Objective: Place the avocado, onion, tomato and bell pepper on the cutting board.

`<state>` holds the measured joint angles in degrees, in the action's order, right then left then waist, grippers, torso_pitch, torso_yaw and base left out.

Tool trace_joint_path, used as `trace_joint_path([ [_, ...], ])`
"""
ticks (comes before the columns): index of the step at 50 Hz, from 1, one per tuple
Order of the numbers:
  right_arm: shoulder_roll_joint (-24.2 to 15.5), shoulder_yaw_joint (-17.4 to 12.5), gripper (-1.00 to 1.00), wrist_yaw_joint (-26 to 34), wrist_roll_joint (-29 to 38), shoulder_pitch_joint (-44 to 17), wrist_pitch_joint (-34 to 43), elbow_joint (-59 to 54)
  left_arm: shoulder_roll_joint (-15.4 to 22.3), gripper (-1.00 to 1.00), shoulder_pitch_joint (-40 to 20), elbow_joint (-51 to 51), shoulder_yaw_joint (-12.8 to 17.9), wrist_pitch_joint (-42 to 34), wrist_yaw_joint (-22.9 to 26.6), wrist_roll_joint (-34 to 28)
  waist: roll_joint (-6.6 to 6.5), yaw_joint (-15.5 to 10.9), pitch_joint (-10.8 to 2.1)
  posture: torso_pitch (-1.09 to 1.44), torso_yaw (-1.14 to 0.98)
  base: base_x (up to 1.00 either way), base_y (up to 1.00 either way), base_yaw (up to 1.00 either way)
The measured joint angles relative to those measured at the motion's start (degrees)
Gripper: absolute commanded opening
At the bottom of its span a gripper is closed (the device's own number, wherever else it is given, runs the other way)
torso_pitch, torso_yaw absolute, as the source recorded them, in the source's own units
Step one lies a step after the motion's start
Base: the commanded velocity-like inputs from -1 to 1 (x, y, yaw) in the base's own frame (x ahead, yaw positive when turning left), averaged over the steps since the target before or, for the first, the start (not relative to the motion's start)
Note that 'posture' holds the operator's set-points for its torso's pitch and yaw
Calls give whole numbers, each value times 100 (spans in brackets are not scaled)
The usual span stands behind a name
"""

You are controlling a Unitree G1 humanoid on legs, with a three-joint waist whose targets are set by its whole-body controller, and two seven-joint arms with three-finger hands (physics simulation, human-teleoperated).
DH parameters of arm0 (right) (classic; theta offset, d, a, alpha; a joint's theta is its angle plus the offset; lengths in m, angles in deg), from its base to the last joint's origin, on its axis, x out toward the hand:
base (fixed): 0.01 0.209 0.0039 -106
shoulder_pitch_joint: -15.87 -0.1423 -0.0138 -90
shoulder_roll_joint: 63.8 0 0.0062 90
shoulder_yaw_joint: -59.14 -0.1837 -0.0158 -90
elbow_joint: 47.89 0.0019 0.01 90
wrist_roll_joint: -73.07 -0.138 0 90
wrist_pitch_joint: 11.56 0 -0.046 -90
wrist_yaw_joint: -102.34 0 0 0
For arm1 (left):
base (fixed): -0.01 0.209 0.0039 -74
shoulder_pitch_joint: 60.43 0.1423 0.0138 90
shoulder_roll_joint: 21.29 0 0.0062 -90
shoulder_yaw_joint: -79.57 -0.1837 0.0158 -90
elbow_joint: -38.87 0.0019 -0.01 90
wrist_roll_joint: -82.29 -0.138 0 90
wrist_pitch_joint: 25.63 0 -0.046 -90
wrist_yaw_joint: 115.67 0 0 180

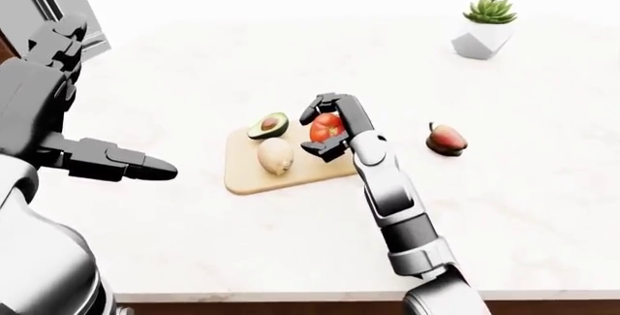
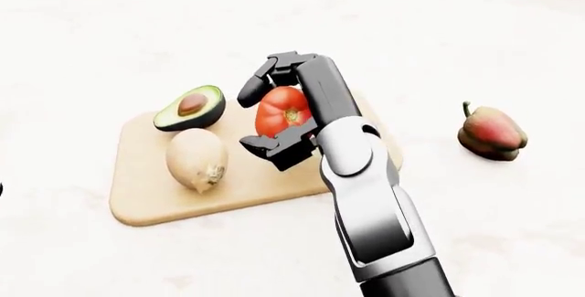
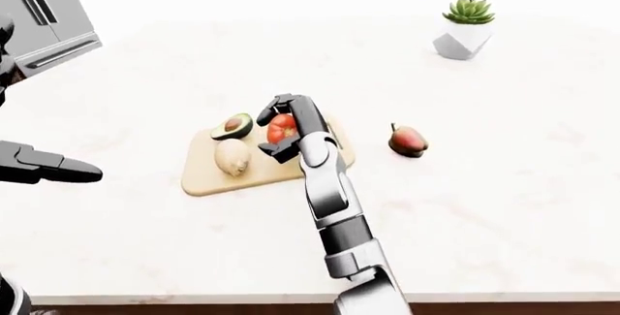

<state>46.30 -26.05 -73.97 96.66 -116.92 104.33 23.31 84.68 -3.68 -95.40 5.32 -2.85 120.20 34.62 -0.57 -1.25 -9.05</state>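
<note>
The head view looks steeply down, close on the cutting board (image 2: 156,201). Both eye views sit farther back, facing across the surface (image 1: 543,184), sharing board and far potted plant (image 3: 467,28).
</note>
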Motion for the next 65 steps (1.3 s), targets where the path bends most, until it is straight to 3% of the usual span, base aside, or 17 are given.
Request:
trace_joint_path([
  [15,12,53,-8,167,72,159,123,350,-38,100,-72,99,-73,45,-54,19,52,-3,-57,-21,0,0,0,0],
  [40,77,166,20,292,111,405,186,733,-92,100,113,-25,17,73,-78,30,126,-20,-190,-21,0,0,0,0],
  [48,55,143,36,321,107,425,238,743,-27,100,66,-14,31,50,-70,51,134,-35,-187,-21,0,0,0,0],
  [65,47,111,47,332,112,347,286,726,-7,100,-33,86,-13,63,-105,121,91,-33,-140,-21,0,0,0,0],
])
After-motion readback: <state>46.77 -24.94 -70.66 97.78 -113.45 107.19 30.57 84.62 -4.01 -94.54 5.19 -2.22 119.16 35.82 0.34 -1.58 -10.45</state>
